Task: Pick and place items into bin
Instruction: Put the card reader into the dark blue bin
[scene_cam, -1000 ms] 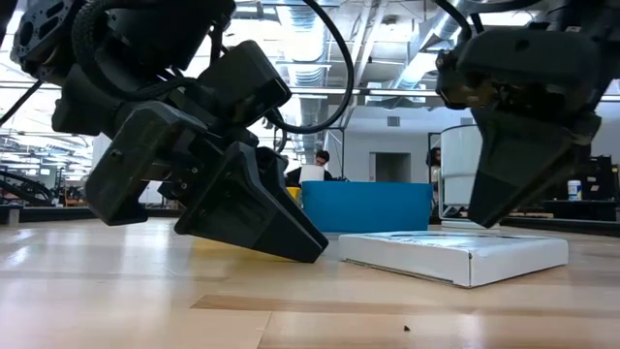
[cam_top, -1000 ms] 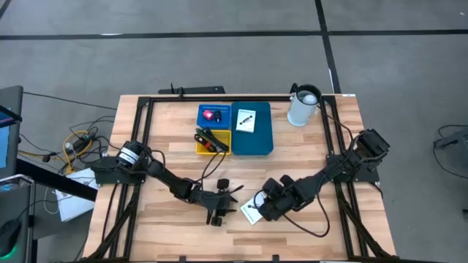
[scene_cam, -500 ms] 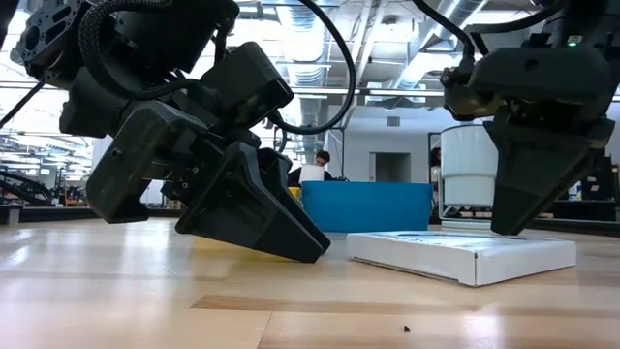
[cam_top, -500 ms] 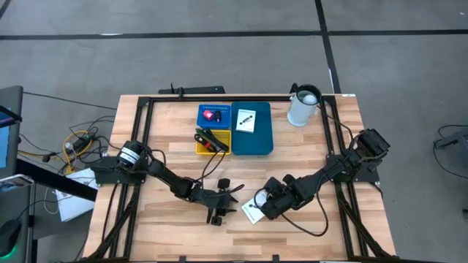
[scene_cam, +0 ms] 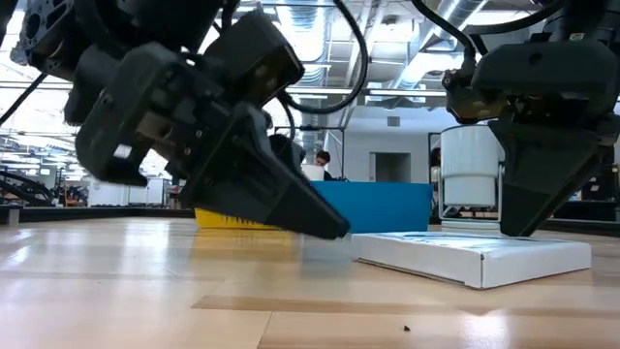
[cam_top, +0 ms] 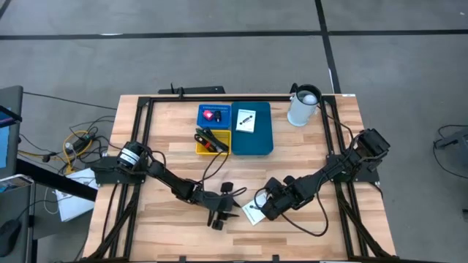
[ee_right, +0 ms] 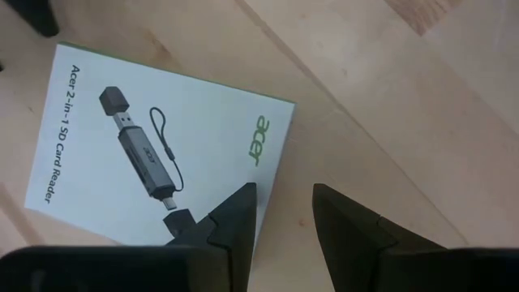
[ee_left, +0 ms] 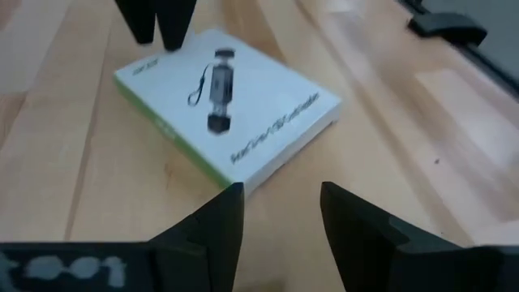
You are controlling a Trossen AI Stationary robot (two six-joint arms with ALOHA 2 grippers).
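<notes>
Box position: the flat white box lies on the table in the lower centre of the high view, between the two grippers and well apart from the bin.
Right gripper: your right gripper stands over one edge of the box, fingers parted, gripping nothing; one finger is over the lid, the other over bare wood.
Left gripper: your left gripper sits low just beside the box, fingers parted and empty, aimed at its near corner.
Risk, grip: the box is flat and wide; closing on its edge from above will likely skid it across the wood instead of lifting it.
Risk, collision: both grippers crowd one small box; if both advance you risk finger-to-finger contact or pushing the box under the other arm.
Risk, carry: a thin edge grip may let the box swing and drop short of the bin.
Box print: "acer" and "Acer 2-in-1 SD Card Reader", with a drawing of the reader.
Bin: the bin, blue with a yellow part, sits in the upper centre; it already holds a white box, a red piece and pens. Their print is too small to read.
Jug: the white jug stands right of the bin.
</notes>
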